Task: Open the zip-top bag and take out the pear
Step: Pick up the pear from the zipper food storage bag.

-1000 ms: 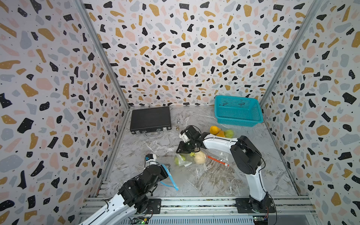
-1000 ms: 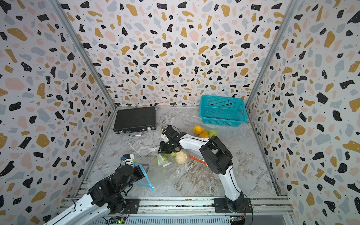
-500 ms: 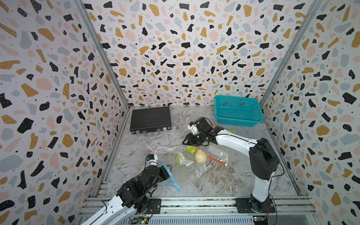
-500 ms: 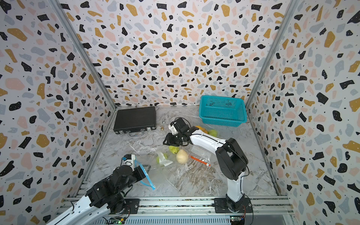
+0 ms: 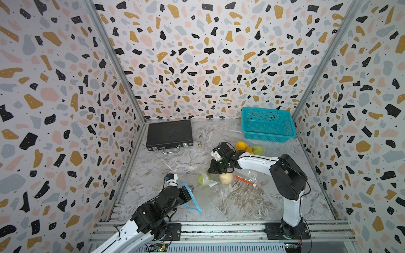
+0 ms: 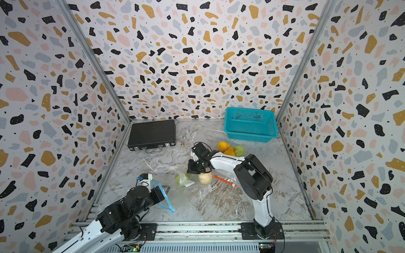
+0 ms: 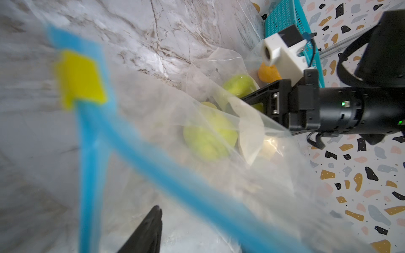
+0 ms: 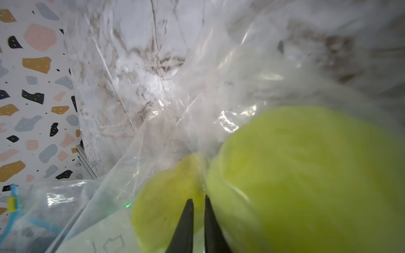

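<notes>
The clear zip-top bag [image 5: 197, 192] lies mid-table, its blue zip rim [image 5: 192, 203] raised by my left gripper [image 5: 188, 193]. That gripper's jaws stand apart: one finger [image 7: 151, 230] shows, the other is hidden behind the rim, near the yellow slider [image 7: 79, 76]. Inside the bag is the green pear [image 5: 201, 178] [image 7: 210, 140] [image 8: 166, 203], next to a rounder green fruit [image 8: 306, 175] and a pale beige fruit [image 5: 225, 178]. My right gripper [image 5: 215, 172] [image 8: 198, 198] is down between the two green fruits, jaws almost together, with bag film bunched at its tips.
A second bag with a red zip [image 5: 245, 180] lies just right of the beige fruit. Orange and green fruits [image 5: 247, 147] sit behind the right arm. The teal basket [image 5: 267, 124] is at the back right and the black case [image 5: 169, 135] at the back left.
My right gripper lifted away towards the back, then came back down onto the fruits with its jaws narrowed. It now covers a green fruit that showed half a second ago. The left gripper stayed put.
</notes>
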### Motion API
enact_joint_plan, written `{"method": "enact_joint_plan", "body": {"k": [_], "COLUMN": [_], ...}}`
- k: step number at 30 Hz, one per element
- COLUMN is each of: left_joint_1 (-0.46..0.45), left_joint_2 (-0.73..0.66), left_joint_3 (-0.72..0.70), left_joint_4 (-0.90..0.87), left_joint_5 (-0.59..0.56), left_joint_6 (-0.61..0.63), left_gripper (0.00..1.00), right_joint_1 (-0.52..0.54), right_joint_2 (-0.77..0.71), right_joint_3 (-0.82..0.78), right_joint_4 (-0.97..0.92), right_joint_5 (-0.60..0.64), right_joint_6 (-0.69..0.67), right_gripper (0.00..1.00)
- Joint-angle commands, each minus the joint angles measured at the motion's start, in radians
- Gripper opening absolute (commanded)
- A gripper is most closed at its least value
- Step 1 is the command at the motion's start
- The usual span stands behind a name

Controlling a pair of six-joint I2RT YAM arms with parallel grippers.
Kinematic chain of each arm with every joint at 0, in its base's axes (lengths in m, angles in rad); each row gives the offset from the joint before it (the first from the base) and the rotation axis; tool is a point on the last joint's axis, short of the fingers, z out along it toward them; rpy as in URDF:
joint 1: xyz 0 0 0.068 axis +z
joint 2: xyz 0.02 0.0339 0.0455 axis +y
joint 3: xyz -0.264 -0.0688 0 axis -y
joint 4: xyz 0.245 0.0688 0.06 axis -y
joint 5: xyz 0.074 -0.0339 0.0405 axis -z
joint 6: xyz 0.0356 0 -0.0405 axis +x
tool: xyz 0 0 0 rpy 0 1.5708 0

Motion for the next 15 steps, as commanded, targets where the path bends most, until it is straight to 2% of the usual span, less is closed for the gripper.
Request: {"method": "enact_joint_plan", "body": {"k": [1, 15], "left_joint_1": [0.002, 0.002], "left_joint_2": [-0.009, 0.011], "left_joint_3": [-0.008, -0.032], "left_joint_4": [0.008, -0.017], "left_joint_5": [0.007, -0.014], "left_joint_6": [0.014, 0.005], "left_gripper": [0.55, 0.54], "right_joint_1": [0.019, 0.051], "right_joint_2": [0.01, 0.067], "right_joint_3": [0.019, -0.045], "right_joint_4": [0.004, 0.102], "right_joint_5": [0.038, 0.014], "right_joint_6": [0.006, 0.037], "right_gripper": [0.12, 0.06]}}
